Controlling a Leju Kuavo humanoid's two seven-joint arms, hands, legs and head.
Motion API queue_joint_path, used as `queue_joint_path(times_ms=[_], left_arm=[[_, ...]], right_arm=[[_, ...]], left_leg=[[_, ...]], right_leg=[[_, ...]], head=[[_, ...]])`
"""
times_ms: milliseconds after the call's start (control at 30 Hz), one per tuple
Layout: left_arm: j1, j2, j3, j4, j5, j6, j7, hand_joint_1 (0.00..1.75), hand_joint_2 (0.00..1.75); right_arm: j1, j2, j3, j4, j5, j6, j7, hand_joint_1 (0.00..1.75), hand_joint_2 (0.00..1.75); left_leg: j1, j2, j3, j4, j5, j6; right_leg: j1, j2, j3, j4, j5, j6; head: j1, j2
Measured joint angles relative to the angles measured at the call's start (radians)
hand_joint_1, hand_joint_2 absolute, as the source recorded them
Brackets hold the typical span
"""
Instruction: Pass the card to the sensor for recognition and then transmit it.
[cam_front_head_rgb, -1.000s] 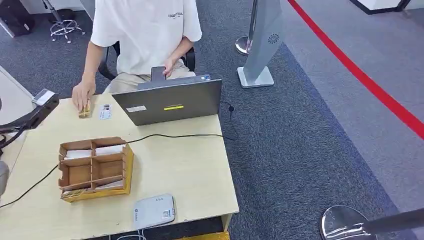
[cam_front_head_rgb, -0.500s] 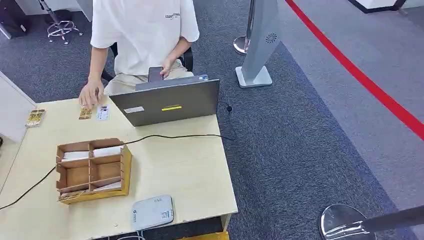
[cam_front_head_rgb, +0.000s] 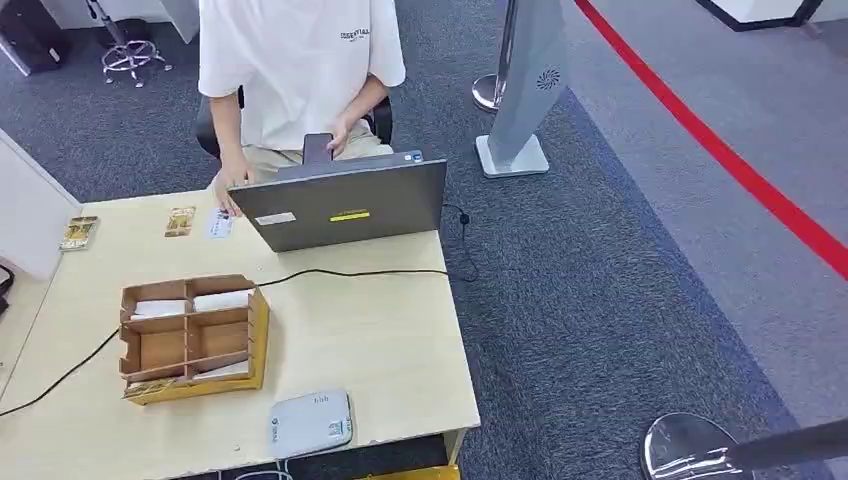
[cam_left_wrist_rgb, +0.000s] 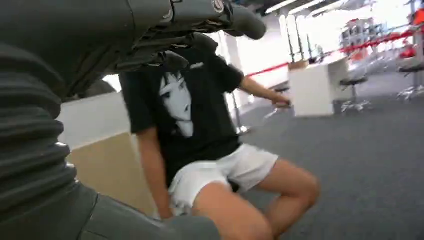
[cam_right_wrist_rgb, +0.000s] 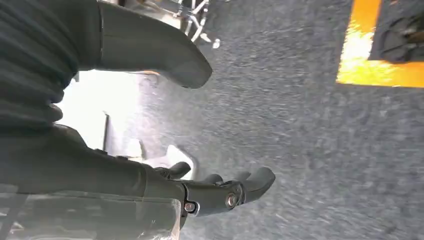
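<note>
Three cards lie at the far side of the table: a gold one (cam_front_head_rgb: 78, 232) by the left edge, another gold one (cam_front_head_rgb: 180, 221) and a pale one (cam_front_head_rgb: 217, 223) beside the laptop. The white card sensor (cam_front_head_rgb: 311, 422) sits at the table's near edge. My left hand (cam_left_wrist_rgb: 115, 30) hangs off the table with fingers and thumb spread, holding nothing. My right hand (cam_right_wrist_rgb: 125, 175) hangs over the grey carpet, its fingers apart and empty.
A wooden compartment box (cam_front_head_rgb: 193, 335) with white cards stands mid-table, a cable running past it. A grey laptop (cam_front_head_rgb: 345, 205) faces a seated person in a white shirt (cam_front_head_rgb: 295, 70), whose hand (cam_front_head_rgb: 228, 190) rests near the pale card. Another person sits near my left hand (cam_left_wrist_rgb: 200, 125).
My left arm, over the table's left edge a second ago, has drawn out of the head view. The person's hand left the gold card and moved toward the laptop. The camera shifted slightly.
</note>
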Motion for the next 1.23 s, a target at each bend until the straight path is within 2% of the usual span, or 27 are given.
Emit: queue_joint_path(times_ms=[167, 233, 433, 600, 700, 767, 867, 967, 1133, 1233], left_arm=[[0.0, -0.038, 0.059, 0.029, 0.041, -0.005, 0.043, 0.0, 1.75], [0.0, -0.067, 0.078, 0.037, 0.083, -0.003, 0.064, 0.0, 1.75], [-0.003, -0.207, 0.143, 0.103, 0.232, -0.033, 0.102, 0.0, 1.75], [-0.005, -0.307, 0.154, 0.22, 0.305, -0.072, 0.092, 0.0, 1.75], [-0.006, -0.367, 0.154, 0.371, 0.333, -0.085, 0.069, 0.0, 1.75], [-0.011, -0.39, 0.154, 0.478, 0.339, -0.072, 0.058, 0.0, 1.75], [-0.016, -0.395, 0.147, 0.671, 0.308, -0.04, 0.047, 0.0, 1.75], [-0.021, -0.393, 0.136, 0.78, 0.288, -0.048, 0.026, 0.0, 1.75], [-0.026, -0.382, 0.088, 0.907, 0.225, -0.076, 0.006, 0.0, 1.75], [-0.027, -0.376, 0.07, 0.947, 0.216, -0.077, 0.006, 0.0, 1.75]], right_arm=[[0.0, 0.0, -0.003, -0.005, -0.003, 0.0, -0.004, 0.0, 1.75], [0.003, 0.0, 0.001, -0.013, -0.02, -0.001, -0.004, 0.0, 1.75], [0.025, 0.0, 0.048, -0.06, -0.054, 0.017, 0.027, 0.0, 1.75], [0.026, 0.0, 0.059, -0.083, -0.032, 0.041, 0.018, 0.0, 1.75], [0.025, 0.0, 0.07, -0.087, -0.035, 0.052, 0.009, 0.0, 1.75], [0.025, 0.0, 0.08, -0.09, -0.039, 0.054, 0.011, 0.0, 1.75], [0.025, 0.0, 0.096, -0.096, -0.035, 0.064, 0.017, 0.0, 1.75], [0.025, 0.0, 0.108, -0.102, -0.035, 0.064, 0.018, 0.0, 1.75], [0.025, 0.0, 0.121, -0.108, -0.033, 0.069, 0.01, 0.0, 1.75], [0.025, -0.001, 0.128, -0.109, -0.033, 0.067, 0.01, 0.0, 1.75]], left_leg=[[-0.001, -0.002, 0.001, 0.0, 0.0, 0.001], [-0.001, -0.002, 0.001, 0.0, 0.0, 0.001], [-0.003, -0.002, 0.002, 0.0, 0.0, 0.002], [-0.006, -0.002, 0.002, 0.0, -0.001, 0.003], [-0.009, -0.002, 0.004, 0.0, -0.001, 0.005], [-0.008, -0.001, 0.004, 0.0, -0.001, 0.005], [-0.009, -0.001, 0.004, 0.001, -0.002, 0.006], [-0.009, -0.001, 0.004, 0.001, -0.002, 0.006], [-0.008, -0.001, 0.004, 0.001, -0.002, 0.006], [-0.008, -0.001, 0.004, 0.001, -0.002, 0.006]], right_leg=[[0.0, -0.002, 0.002, 0.0, 0.0, 0.0], [-0.001, -0.002, 0.002, 0.0, 0.0, 0.0], [-0.002, -0.002, 0.002, 0.0, -0.001, 0.001], [-0.005, -0.002, 0.002, 0.0, -0.001, 0.002], [-0.008, -0.002, 0.003, 0.0, -0.001, 0.004], [-0.008, -0.002, 0.003, 0.0, -0.001, 0.004], [-0.008, -0.001, 0.003, 0.0, -0.001, 0.004], [-0.008, -0.001, 0.003, 0.0, -0.001, 0.004], [-0.008, -0.001, 0.003, 0.0, -0.001, 0.004], [-0.008, -0.001, 0.003, 0.0, -0.001, 0.004]], head=[[0.0, 0.0], [0.0, 0.0], [0.0, 0.0], [0.001, 0.0], [-0.001, 0.0], [0.0, 0.0], [0.0, 0.0], [0.0, 0.0], [0.0, 0.0], [0.0, 0.0]])
